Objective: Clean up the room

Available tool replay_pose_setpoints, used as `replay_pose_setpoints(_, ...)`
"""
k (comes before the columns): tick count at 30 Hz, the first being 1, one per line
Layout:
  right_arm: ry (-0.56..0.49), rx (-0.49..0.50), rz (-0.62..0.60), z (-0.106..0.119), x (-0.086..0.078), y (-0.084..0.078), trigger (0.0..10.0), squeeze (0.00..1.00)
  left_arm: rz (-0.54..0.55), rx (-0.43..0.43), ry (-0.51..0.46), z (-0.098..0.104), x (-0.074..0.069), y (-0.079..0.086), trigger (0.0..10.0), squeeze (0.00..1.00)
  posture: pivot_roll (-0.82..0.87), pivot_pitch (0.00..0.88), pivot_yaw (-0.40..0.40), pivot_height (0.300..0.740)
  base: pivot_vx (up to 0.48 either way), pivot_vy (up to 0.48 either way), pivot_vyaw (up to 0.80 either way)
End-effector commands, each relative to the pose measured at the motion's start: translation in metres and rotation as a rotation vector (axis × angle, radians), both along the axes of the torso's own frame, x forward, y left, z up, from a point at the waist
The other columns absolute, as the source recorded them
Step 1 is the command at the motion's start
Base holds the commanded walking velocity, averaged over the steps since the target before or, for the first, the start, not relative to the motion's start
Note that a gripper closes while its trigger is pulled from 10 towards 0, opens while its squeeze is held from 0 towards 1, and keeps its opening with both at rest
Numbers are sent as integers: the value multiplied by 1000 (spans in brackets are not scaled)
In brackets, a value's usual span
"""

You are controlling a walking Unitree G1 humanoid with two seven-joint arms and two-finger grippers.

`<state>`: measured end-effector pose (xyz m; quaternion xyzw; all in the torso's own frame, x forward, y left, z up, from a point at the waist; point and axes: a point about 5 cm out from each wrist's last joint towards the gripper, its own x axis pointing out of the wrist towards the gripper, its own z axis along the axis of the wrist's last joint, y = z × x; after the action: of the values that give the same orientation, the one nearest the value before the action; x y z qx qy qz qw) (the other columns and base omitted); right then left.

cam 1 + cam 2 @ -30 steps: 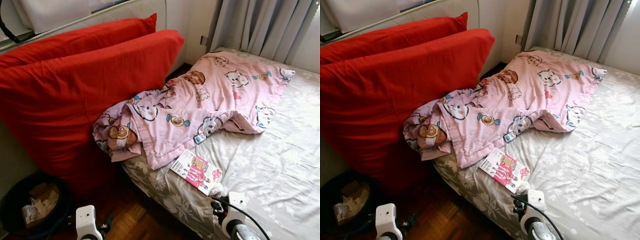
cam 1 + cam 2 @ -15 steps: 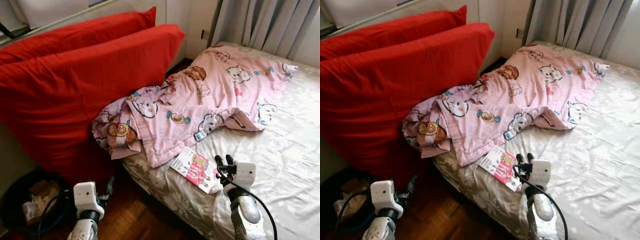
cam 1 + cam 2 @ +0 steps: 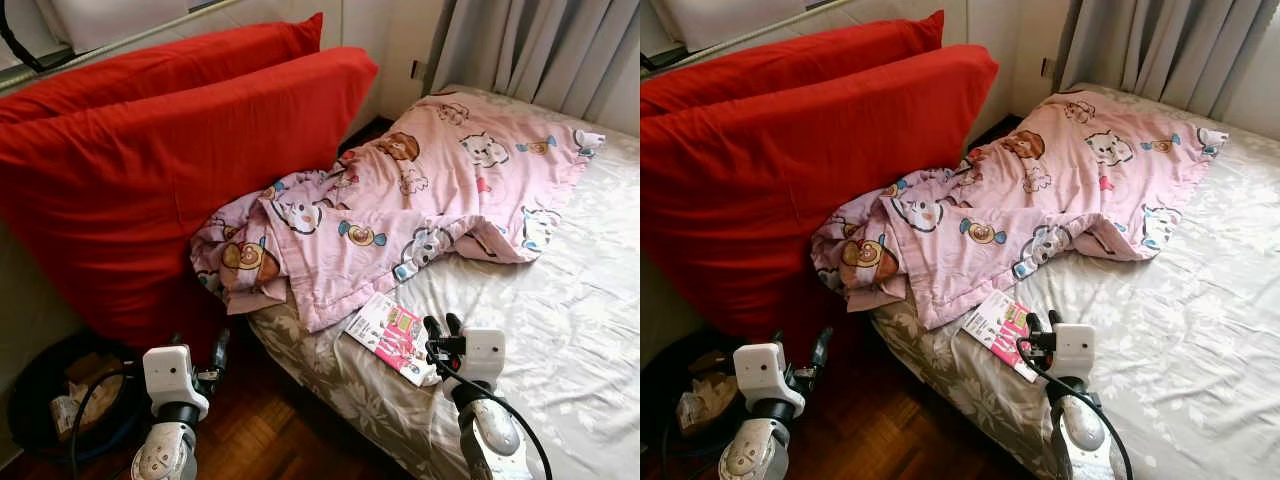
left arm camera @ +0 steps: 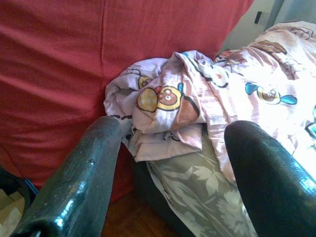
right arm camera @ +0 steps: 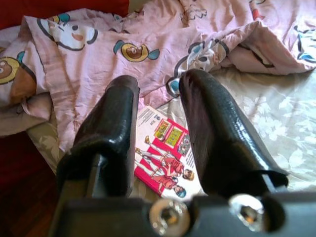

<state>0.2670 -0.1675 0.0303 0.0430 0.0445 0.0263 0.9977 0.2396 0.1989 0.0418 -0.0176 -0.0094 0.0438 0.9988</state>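
— On the bed: what have you listed?

— Item one, bed, pale floral sheet, bare on its near right part. Item two, pink blanket with cartoon animals, crumpled, spread from the far side of the bed to its near left corner, where a bunched fold hangs over the edge. Item three, booklet, pink and white cover, flat on the sheet near the bed's front edge, just beside the blanket's lower hem.

— And your pincers?

— My right pincer hovers low over the sheet just beside the booklet's right edge; fingers spread, nothing between them, the booklet lying beyond the gap in the right wrist view. My left pincer is held over the wooden floor in front of the bed's corner; fingers wide apart, empty, pointing at the blanket's hanging fold.

— What stands around?

— Two large red cushions, upright against the wall on the left, the nearer one touching the blanket's bunched end. Dark round bin on the floor at the lower left, with scraps of paper or card inside, near my left arm. Grey curtain hanging behind the far end of the bed. Black cable running along my right wrist.
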Motion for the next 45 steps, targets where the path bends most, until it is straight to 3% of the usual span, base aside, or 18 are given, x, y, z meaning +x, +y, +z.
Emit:
replay_pose_setpoints(1,-7,-11,0,2,-2,1,10000,0,-1,9,37,-4,-5,-2,10000,0,-78,47,29,690,0,0,0)
replay_pose_setpoints(10,47,8,-12,-2,1,2,10000,0,-4,2,55,-2,-4,-2,10000,0,-72,63,26,680,0,0,0)
replay_pose_setpoints(45,69,30,-6,-6,7,7,10000,0,-17,-17,101,-4,0,4,10000,0,-48,90,34,653,0,0,0)
